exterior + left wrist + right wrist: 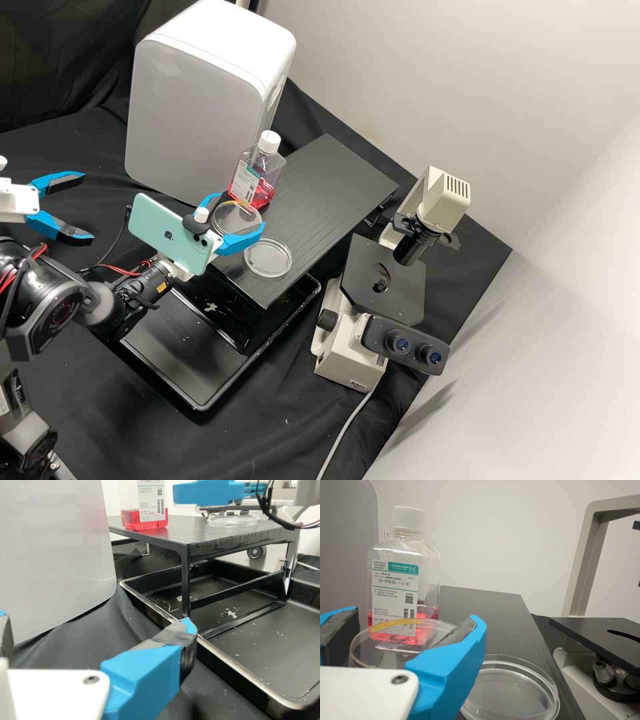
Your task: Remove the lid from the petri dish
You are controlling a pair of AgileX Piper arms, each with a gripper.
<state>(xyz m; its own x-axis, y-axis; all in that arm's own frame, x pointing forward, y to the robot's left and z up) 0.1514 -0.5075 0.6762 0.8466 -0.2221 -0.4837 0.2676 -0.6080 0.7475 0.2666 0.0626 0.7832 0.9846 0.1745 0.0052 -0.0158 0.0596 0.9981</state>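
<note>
Lid is already off the petri dish, clamped by its rim in the right gripper, raised just beside the open dish on the black rack. Setting it down seems all that remains. Well apart, the left gripper gapes wide, empty.

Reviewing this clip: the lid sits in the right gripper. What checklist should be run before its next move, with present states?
1. lid clamped between both fingers of the right gripper: ok.
2. Lid lifted off the dish base, which lies open on the platform: ok.
3. Gap between the lid and the bottle behind it: cannot tell.
4. Bare platform beside the dish base for setting the lid down: ok.
5. left gripper open and well aside: ok.
</note>
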